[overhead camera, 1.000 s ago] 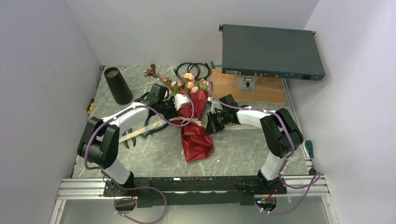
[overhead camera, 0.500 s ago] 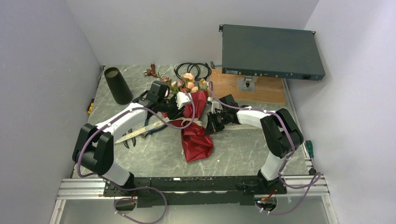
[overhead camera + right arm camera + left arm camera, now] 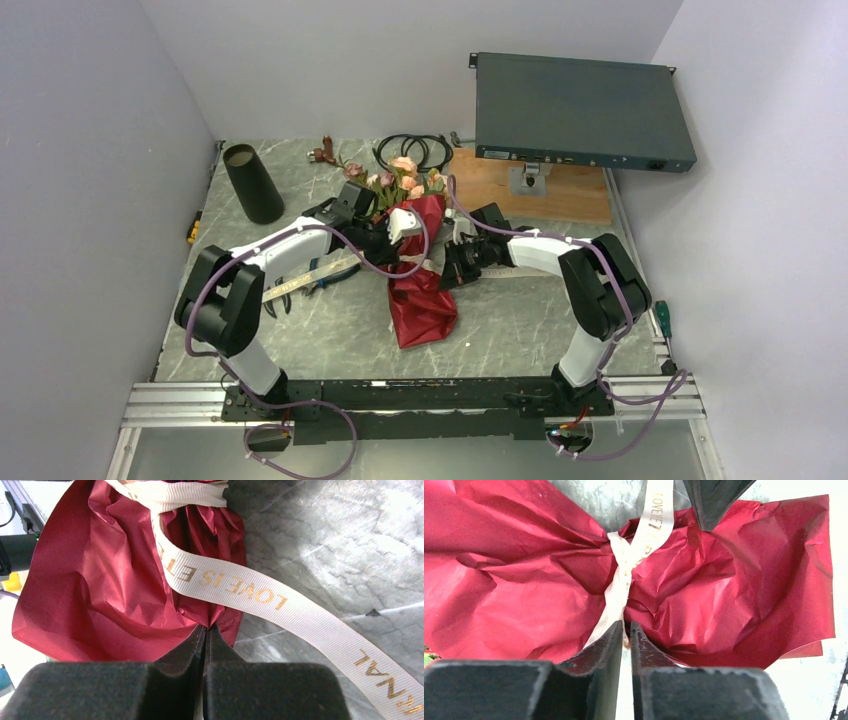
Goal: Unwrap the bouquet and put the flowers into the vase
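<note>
Bouquet (image 3: 420,290) flat on the middle of the bench (image 3: 520,310), wrapped in crinkled red paper, flowers (image 3: 405,180) toward the far edge, wrapped stem end toward the near edge. Cream ribbon (image 3: 240,587) with gold lettering knotted round the waist of the paper, one tail trailing over the bench toward the left edge. Left gripper (image 3: 627,630) down on the bouquet from its left side, jaws nearly together with only a thin slit, pinching the ribbon just below the knot. Right gripper (image 3: 205,628) at the bouquet's right side, jaws pressed tight together, tips against a fold of the paper under the ribbon; cannot tell if caught or merely touched. Vase (image 3: 250,185) upright near the far left corner, mouth up, well apart from the bouquet. Coiled black cable (image 3: 412,150) at the far edge behind the flowers. Wooden board (image 3: 570,195) in the far right corner, dark flat box (image 3: 585,105) raised above it.
</note>
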{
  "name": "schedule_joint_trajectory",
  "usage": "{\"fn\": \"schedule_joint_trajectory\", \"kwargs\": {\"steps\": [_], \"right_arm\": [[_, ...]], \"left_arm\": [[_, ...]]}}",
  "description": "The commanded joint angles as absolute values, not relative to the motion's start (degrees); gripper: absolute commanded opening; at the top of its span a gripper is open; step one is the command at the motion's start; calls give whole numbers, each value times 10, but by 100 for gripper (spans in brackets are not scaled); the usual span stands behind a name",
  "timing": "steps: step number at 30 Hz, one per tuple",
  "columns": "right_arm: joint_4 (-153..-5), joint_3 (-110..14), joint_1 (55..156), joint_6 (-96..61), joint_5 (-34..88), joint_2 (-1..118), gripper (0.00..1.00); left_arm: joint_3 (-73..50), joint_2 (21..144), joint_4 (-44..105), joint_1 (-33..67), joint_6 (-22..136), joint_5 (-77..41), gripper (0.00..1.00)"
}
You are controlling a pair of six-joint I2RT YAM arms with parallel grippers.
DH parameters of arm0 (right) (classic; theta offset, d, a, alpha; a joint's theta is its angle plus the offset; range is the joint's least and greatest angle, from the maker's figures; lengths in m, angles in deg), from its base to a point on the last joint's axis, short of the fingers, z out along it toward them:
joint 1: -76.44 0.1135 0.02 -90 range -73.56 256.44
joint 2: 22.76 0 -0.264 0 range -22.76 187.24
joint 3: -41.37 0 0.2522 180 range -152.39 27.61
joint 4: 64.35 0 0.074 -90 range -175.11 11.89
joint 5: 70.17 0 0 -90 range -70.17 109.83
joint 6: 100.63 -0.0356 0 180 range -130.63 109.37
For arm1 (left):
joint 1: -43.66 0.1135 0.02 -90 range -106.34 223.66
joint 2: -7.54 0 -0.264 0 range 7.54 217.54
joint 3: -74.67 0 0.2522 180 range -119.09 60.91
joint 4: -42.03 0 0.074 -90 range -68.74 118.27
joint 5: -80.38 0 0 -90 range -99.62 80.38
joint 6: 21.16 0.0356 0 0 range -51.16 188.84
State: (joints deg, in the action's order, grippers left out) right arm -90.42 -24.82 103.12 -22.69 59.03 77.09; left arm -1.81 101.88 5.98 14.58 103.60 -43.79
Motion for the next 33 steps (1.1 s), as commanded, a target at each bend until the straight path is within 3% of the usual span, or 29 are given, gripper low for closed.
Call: {"fn": "schedule_joint_trajectory", "kwargs": {"steps": [1,5,12,13,17,23,25,33], "right_arm": [[-895,-237,1033,-221,582,745,0],[-896,-234,1033,-218,581,746,0],[-894,-233,1033,-220,583,745,0],[-892,-233,1033,-220,584,745,0],[-891,-233,1033,-221,585,744,0],[-892,-234,1033,-221,586,743,0],[-893,-235,1033,-221,586,742,0],[-894,-228,1033,-217,583,738,0]], "left_arm": [[-25,1017,47,161,1035,-436,13],[-28,1008,48,178,1030,-433,0],[-19,980,74,194,1016,-444,0],[-19,974,75,193,1016,-458,3],[-29,976,66,165,1010,-463,30],[-41,1013,79,138,979,-437,36],[-46,1028,83,136,967,-425,35],[-35,1032,80,142,978,-341,11]]}}
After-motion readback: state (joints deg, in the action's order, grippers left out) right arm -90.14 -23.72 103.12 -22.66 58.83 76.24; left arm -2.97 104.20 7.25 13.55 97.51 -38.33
